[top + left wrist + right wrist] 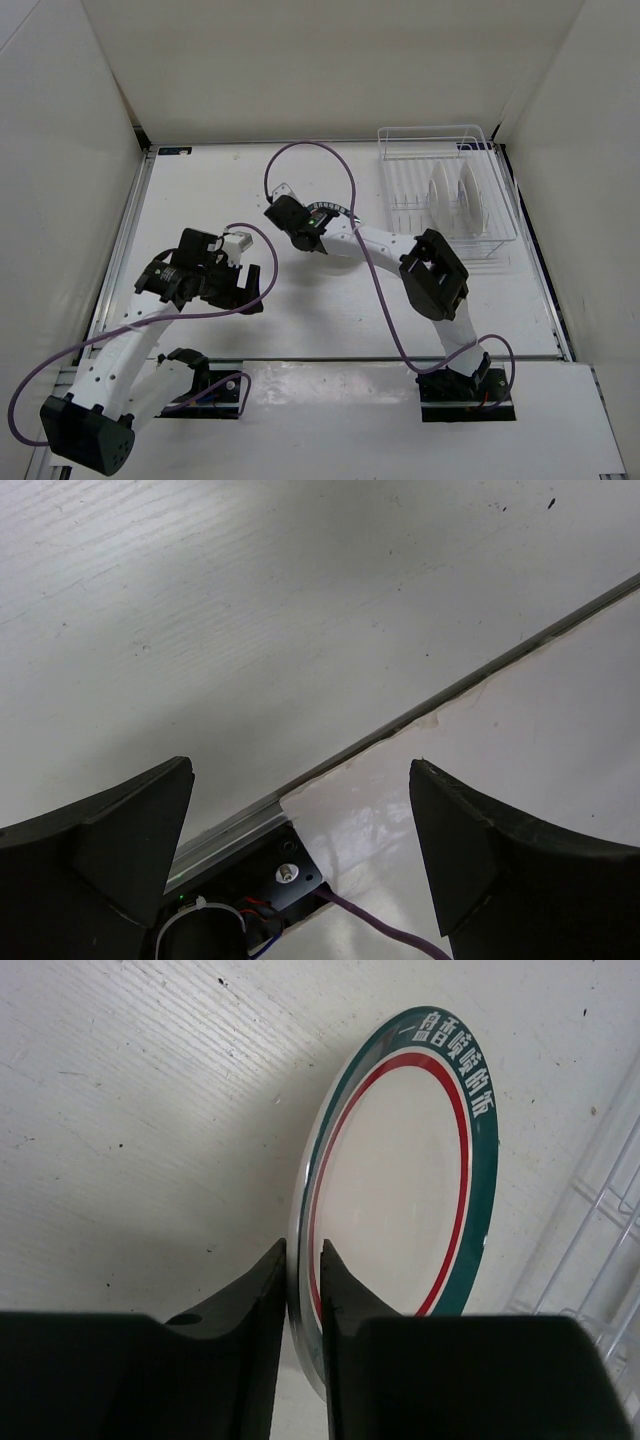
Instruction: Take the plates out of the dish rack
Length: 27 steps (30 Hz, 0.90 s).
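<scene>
The white wire dish rack (pixel 404 173) stands at the far right of the table, and its wires show at the right edge of the right wrist view (pixel 610 1220). A few white plates (pixel 455 198) stand upright in it. My right gripper (pixel 284 212) reaches left to the table's middle, well away from the rack. In the right wrist view it (pixel 303 1260) is shut on the rim of a plate (pixel 400 1180) with a green band and red ring, held on edge above the table. My left gripper (pixel 252 290) is open and empty at the near left, as the left wrist view (pixel 300 820) shows.
White enclosure walls stand on the left, back and right. A metal rail and seam (pixel 400 725) cross the table near the front edge. The left arm's base mount (pixel 280 870) and a purple cable (pixel 390 935) lie below my left gripper. Purple cables loop above the table (pixel 330 160).
</scene>
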Tool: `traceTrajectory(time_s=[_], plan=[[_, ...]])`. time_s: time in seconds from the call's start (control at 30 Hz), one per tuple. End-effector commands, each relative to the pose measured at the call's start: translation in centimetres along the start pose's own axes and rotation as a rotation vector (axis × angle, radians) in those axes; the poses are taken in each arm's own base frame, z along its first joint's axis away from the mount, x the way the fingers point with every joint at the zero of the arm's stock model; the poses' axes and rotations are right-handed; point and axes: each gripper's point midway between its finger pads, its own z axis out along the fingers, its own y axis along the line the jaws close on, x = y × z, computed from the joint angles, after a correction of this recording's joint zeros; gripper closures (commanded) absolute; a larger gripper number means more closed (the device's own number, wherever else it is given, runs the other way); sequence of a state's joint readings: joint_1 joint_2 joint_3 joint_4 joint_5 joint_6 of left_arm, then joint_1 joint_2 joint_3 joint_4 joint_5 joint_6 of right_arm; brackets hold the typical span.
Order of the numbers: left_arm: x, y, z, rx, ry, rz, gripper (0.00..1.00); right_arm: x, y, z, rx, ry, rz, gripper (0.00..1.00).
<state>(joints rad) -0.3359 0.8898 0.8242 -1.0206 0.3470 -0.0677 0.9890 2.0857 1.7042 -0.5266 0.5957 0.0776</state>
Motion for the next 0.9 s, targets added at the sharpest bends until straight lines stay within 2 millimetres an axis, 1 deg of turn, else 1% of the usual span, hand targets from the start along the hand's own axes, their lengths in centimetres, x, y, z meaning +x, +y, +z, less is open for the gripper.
traceTrajectory(time_s=[0.0, 0.03, 0.07, 0.37, 0.4, 0.5, 0.53, 0.57, 0.6, 0.63, 0.67, 0.7, 0.73, 0.77, 0.8, 0.83, 0.87], plan=[[-0.3, 0.0, -0.2, -0.004, -0.007, 0.012, 0.00, -2.3, -0.2, -0.2, 0.011, -0.061, 0.063, 0.77], [-0.3, 0.0, -0.2, -0.003, -0.007, 0.013, 0.00, -2.3, -0.2, 0.0, 0.013, -0.054, 0.062, 0.69], [-0.2, 0.0, -0.1, -0.004, -0.001, 0.008, 0.00, -2.2, 0.0, 0.1, 0.007, -0.051, 0.061, 0.67], [-0.2, -0.1, -0.1, 0.004, 0.000, 0.013, 0.00, -1.6, 0.8, 0.4, -0.042, -0.022, 0.055, 0.66], [-0.2, -0.2, -0.2, 0.006, -0.006, 0.015, 0.00, -1.5, 1.2, 0.3, -0.066, -0.019, 0.058, 0.66], [-0.2, -0.2, -0.2, 0.006, -0.008, 0.015, 0.00, -1.9, 0.9, -0.6, -0.076, -0.026, 0.085, 0.66], [-0.2, -0.2, -0.3, 0.004, -0.012, 0.017, 0.00, -2.3, 0.4, -1.3, -0.076, -0.036, 0.093, 0.66], [-0.2, -0.2, -0.4, 0.003, -0.015, 0.017, 0.00, -2.9, -0.7, -2.1, -0.072, -0.057, 0.114, 0.63], [-0.2, -0.2, -0.4, 0.003, -0.015, 0.017, 0.00, -3.0, -0.8, -2.6, -0.087, -0.060, 0.115, 0.60], [-0.2, -0.2, -0.5, 0.005, -0.022, 0.018, 0.00, -3.8, -1.7, -4.1, -0.106, -0.089, 0.130, 0.57], [-0.2, -0.2, -0.4, 0.004, -0.019, 0.018, 0.00, -4.3, -3.3, -5.1, -0.137, -0.102, 0.159, 0.50], [-0.2, -0.2, -0.4, 0.004, -0.022, 0.020, 0.00, -4.7, -4.5, -6.6, -0.152, -0.108, 0.178, 0.24], [-0.2, -0.3, -0.5, 0.004, -0.025, 0.020, 0.00, -4.7, -5.6, -7.1, -0.146, -0.107, 0.193, 0.10], [-0.3, -0.2, -0.6, 0.002, -0.028, 0.018, 0.00, -4.3, -8.4, -7.1, -0.107, -0.091, 0.231, 0.10], [-0.2, -0.3, -0.6, 0.003, -0.028, 0.019, 0.00, -4.7, -10.6, -9.2, -0.088, -0.125, 0.269, 0.10], [-0.2, -0.2, -0.6, 0.003, -0.034, 0.022, 0.00, -4.5, -12.9, -9.6, -0.042, -0.133, 0.303, 0.10], [-0.2, -0.3, -0.6, 0.004, -0.033, 0.020, 0.00, -4.2, -14.8, -9.8, -0.013, -0.138, 0.331, 0.10]])
